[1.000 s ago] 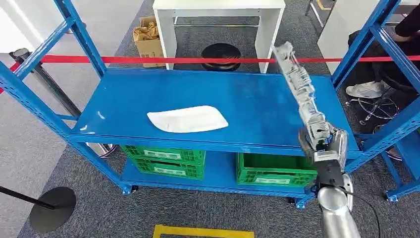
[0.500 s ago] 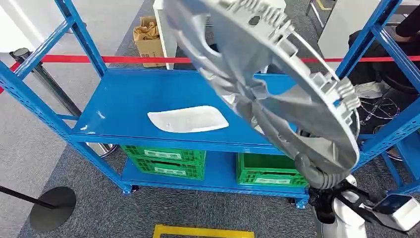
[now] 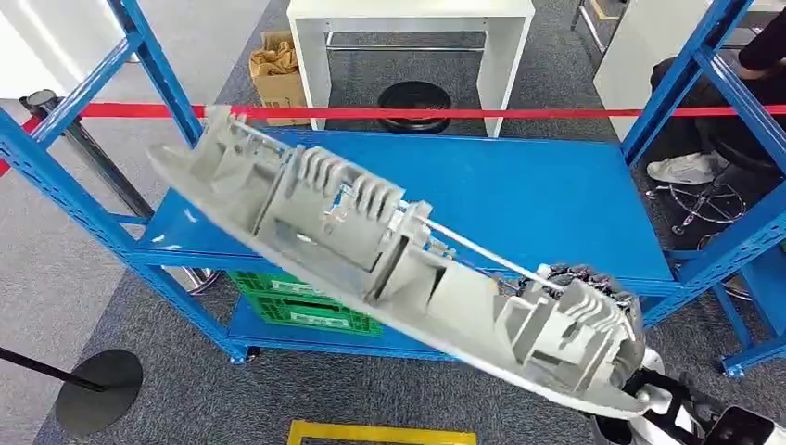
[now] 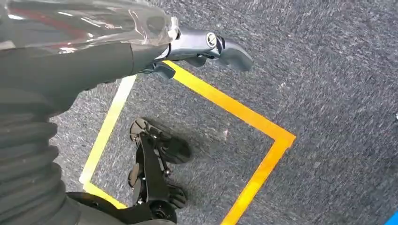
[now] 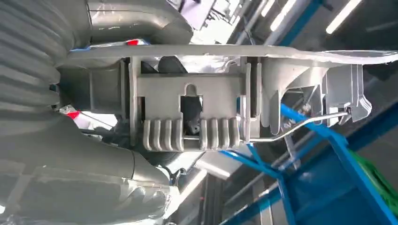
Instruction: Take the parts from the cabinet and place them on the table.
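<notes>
Right hand gripping one end of the long grey ribbed part, lifted clear above the blue shelf for carrying; left hand hanging low, holding nothing, fingers loosely apart

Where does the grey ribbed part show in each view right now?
Head view: grey ribbed part runs diagonally across the middle, over the blue cabinet.
Left wrist view: not in it.
Right wrist view: across the centre, beside the right robot hand.
Shared landmark: the blue cabinet's beams.
</notes>
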You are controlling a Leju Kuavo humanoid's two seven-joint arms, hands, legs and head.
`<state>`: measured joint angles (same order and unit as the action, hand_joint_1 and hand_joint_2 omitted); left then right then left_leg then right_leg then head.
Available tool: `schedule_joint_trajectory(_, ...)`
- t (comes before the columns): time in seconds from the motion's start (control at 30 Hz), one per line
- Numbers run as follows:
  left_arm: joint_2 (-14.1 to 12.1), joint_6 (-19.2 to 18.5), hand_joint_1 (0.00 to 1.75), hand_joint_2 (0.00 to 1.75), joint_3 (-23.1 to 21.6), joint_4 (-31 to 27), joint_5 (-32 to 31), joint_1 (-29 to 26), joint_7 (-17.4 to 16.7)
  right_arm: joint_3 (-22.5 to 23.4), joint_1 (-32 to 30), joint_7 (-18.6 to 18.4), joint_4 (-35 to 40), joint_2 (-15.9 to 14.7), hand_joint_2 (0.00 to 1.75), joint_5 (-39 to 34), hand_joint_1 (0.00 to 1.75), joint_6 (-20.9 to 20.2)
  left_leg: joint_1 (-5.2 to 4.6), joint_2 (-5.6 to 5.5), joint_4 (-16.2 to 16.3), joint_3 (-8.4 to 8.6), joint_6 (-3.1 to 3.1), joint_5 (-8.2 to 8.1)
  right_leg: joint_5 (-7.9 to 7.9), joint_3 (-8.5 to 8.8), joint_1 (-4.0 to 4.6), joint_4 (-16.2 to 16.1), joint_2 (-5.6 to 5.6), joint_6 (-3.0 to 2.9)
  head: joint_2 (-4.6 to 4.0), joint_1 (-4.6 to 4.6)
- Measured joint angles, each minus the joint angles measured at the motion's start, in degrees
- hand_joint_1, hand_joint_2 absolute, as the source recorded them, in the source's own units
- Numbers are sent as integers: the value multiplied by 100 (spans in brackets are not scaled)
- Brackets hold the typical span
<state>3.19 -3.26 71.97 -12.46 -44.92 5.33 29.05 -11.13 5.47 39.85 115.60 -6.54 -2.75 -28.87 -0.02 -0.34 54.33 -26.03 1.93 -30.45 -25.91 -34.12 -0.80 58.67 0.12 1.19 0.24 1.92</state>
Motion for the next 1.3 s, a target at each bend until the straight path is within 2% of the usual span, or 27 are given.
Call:
schedule_joint_trajectory(0.07, 0, 0, 0, 175, 0, 0, 0, 1, -13, -24, -1, 0, 11, -59, 175, 52, 175, 4, 7, 17, -40, -10, 31, 44, -314, -200, 19, 442, 3, 51, 0, -15)
schedule_joint_trajectory(0.13, -2, 0, 0, 175, 0, 0, -9, -7, -41, -72, -19, 0, 11, -111, 175, 126, 175, 28, 10, 33, -33, -21, 30, 44, -715, -612, -11, 1405, 2, 100, 0, -13)
schedule_joint_trajectory(0.17, 0, 0, 0, 175, 0, 0, -11, -7, -70, -92, -19, 0, 11, -135, 175, 153, 175, 46, 12, 36, -23, -28, 29, 43, -772, -761, -18, 1742, 1, 123, 0, -17)
schedule_joint_trajectory(0.2, 4, 4, 0, 175, 0, 0, -11, -7, -96, -107, -18, 0, 11, -159, 175, 175, 175, 61, 24, 37, -9, -29, 20, 37, -687, -764, -29, 1746, 0, 131, 0, -15)
schedule_joint_trajectory(0.23, 11, 15, 0, 175, 0, 0, -11, -5, -129, -114, -11, 0, 11, -188, 175, 207, 175, 89, 46, 35, 7, -24, -4, 21, -476, -609, -46, 1459, -1, 143, 0, -17)
schedule_joint_trajectory(0.3, 31, 28, 0, 175, 0, 0, -9, -4, -153, -136, 16, 0, 13, -221, 175, 245, 175, 166, 100, 17, 84, -18, -96, -39, 31, -67, -104, 378, -15, 193, 0, -17)
schedule_joint_trajectory(0.33, 11, 37, 0, 175, 2, -4, -7, -3, -179, -151, 30, 0, 13, -243, 175, 260, 175, 217, 84, 7, 124, -60, -157, -77, -121, 67, -105, 141, -16, 233, 0, -20)
schedule_joint_trajectory(0.37, 7, 53, 0, 175, 4, -7, -7, 8, -222, -177, 50, 2, 37, -262, 175, 273, 175, 277, 68, 1, 195, -162, -197, -102, -54, 79, -73, 155, 21, 150, 0, -59)
schedule_joint_trajectory(0.43, 15, 72, 0, 175, 4, -7, -18, 8, -357, -221, 84, -2, 63, -317, 175, 288, 175, 385, 55, -20, 240, -194, -224, -110, -136, 15, -77, 169, 37, 45, 0, -15)
schedule_joint_trajectory(0.5, 22, 79, 0, 175, 4, -7, -68, 7, -502, -238, 115, -4, 76, -363, 175, 290, 175, 433, 77, -20, 264, -231, -272, -133, -114, -24, -104, 168, 26, -21, 0, -28)
schedule_joint_trajectory(0.57, 42, 79, 0, 175, 2, 0, -149, 12, -720, -247, 141, -11, 111, -391, 175, 330, 175, 477, 77, -2, 669, -405, -306, -502, -77, -69, -99, 164, 9, -87, 0, -13)
schedule_joint_trajectory(0.63, 48, 103, 0, 175, -7, 2, -291, 8, -1074, -247, 139, -11, 122, -433, 175, 336, 175, 538, 77, 1, 1637, -837, -317, -1006, -33, -146, -76, 167, -9, -150, 0, -13)
schedule_joint_trajectory(0.67, 52, 131, 0, 175, -11, 4, -349, -1, -1273, -245, 123, -11, 122, -454, 175, 341, 175, 555, 76, 1, 1998, -988, -314, -1117, -9, -183, -62, 169, -16, -176, 0, -11)
schedule_joint_trajectory(0.7, 55, 140, 0, 175, -15, 4, -384, -15, -1381, -243, 100, -11, 122, -472, 175, 345, 175, 568, 75, 1, 2077, -1007, -302, -1076, 19, -211, -48, 169, -17, -181, 0, -13)
schedule_joint_trajectory(0.73, 55, 140, 0, 175, -20, 4, -430, -24, -1481, -238, 78, -11, 125, -489, 175, 352, 175, 570, 71, 1, 1900, -898, -277, -916, 45, -237, -35, 169, -16, -182, 0, -13)
schedule_joint_trajectory(0.8, 55, 144, 0, 175, -37, 4, -505, -26, -1650, -238, 46, -11, 138, -529, 175, 378, 175, 568, 45, 0, 862, -320, -181, -424, 109, -284, -9, 166, -11, -170, 0, -13)
schedule_joint_trajectory(0.83, 48, 160, 0, 175, -55, 4, -544, -23, -1714, -234, 32, -11, 149, -546, 175, 389, 175, 562, 11, -3, 364, -20, -105, -309, 140, -294, -13, 166, -12, -162, 0, -11)
schedule_joint_trajectory(0.87, 46, 166, 0, 175, -68, 4, -564, -16, -1782, -232, -6, -9, 155, -568, 175, 389, 175, 544, -11, 21, 235, 50, -144, -327, 175, -298, 16, 158, -9, -116, 0, -17)
schedule_joint_trajectory(0.93, 59, 199, 0, 175, -74, 4, -603, -44, -1889, -232, -68, -7, 155, -612, 175, 391, 175, 520, -49, 8, 232, -21, -141, -241, 251, -297, -19, 131, -16, -31, 0, -6)
schedule_joint_trajectory(1.0, 72, 221, 0, 175, -105, 4, -621, -59, -1943, -225, -122, -4, 155, -660, 175, 398, 175, 509, -47, 9, 187, -93, -81, -119, 371, -310, -19, 54, -16, 67, 0, -17)
schedule_joint_trajectory(1.03, 85, 227, 0, 175, -109, 7, -627, -54, -1952, -219, -148, -4, 153, -695, 175, 400, 175, 509, -7, 52, 153, -141, -56, -26, 233, -373, -26, 133, -7, 77, 0, -13)
schedule_joint_trajectory(1.07, 87, 240, 0, 175, -114, 7, -636, -55, -1963, -219, -152, -4, 153, -710, 175, 400, 175, 509, 1, 44, 152, -223, 4, 36, -74, -465, -24, 340, -9, 92, 0, -46)
schedule_joint_trajectory(1.13, 109, 251, 0, 175, -120, 7, -656, -72, -1987, -216, -159, -4, 153, -732, 175, 398, 175, 485, -7, 68, 158, -365, 25, 146, -707, -665, -27, 1140, -8, 133, 0, -50)
schedule_joint_trajectory(1.17, 127, 258, 0, 175, -125, 7, -656, -77, -1987, -216, -160, -15, 151, -749, 175, 389, 175, 453, -18, 76, 166, -441, 29, 203, -874, -743, -25, 1557, -8, 149, 0, -61)
schedule_joint_trajectory(1.2, 136, 258, 0, 175, -127, 7, -656, -80, -1987, -216, -159, -31, 140, -771, 175, 360, 175, 402, -25, 80, 174, -516, 27, 255, -865, -730, -25, 1783, -8, 151, 0, -59)
schedule_joint_trajectory(1.23, 155, 258, 0, 175, -131, 7, -649, -79, -1982, -219, -152, -55, 129, -793, 175, 319, 175, 354, -26, 86, 187, -549, 22, 301, -743, -600, -25, 1722, -9, 141, 0, -63)
schedule_joint_trajectory(1.3, 186, 251, 0, 175, -136, 7, -614, -79, -1943, -223, -98, -105, 94, -830, 175, 233, 175, 277, -27, 77, 224, -664, -2, 375, -370, 30, -26, 920, -10, 113, 0, -66)
